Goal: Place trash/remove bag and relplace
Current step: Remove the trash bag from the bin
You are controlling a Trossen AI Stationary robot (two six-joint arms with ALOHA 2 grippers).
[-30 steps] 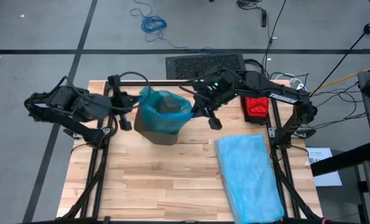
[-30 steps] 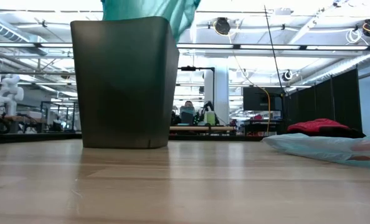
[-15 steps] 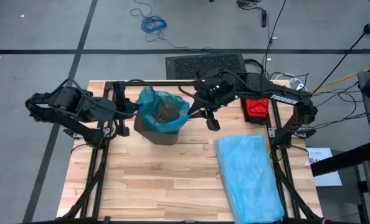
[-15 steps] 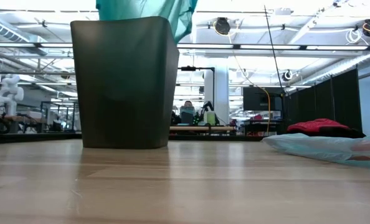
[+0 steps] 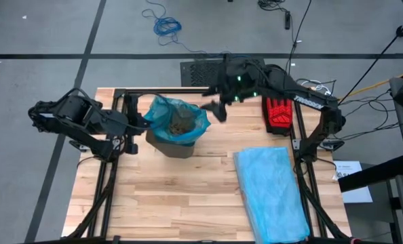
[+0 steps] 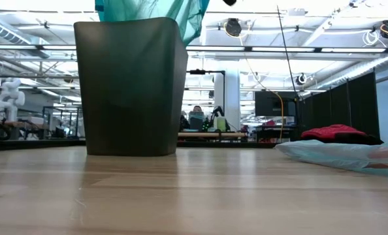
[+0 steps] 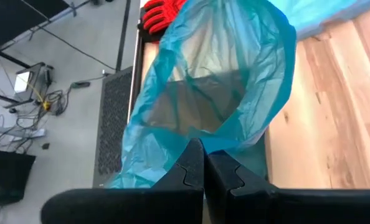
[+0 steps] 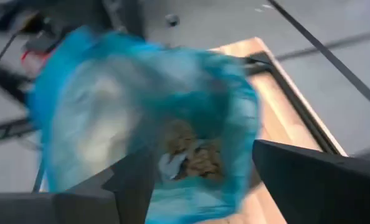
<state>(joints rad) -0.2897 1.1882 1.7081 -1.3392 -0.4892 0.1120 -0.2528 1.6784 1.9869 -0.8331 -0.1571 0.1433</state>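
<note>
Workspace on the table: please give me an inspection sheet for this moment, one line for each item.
Surface: wooden table, bare in front.
Job's things: teal bag lines the dark bin, its rim gathered upward; brown paper trash lies inside.
Clutter: pale blue plastic bag flat on the table's right side; red glove at the right rear.
Grippers: left gripper shut on the bag's rim at the bin's left side; right gripper open, above the bag's right edge, holding nothing.
Cables: blue cable coil on the floor behind the table; wires by the right frame.
Surroundings: dark floor mat behind the table; workshop room beyond.
</note>
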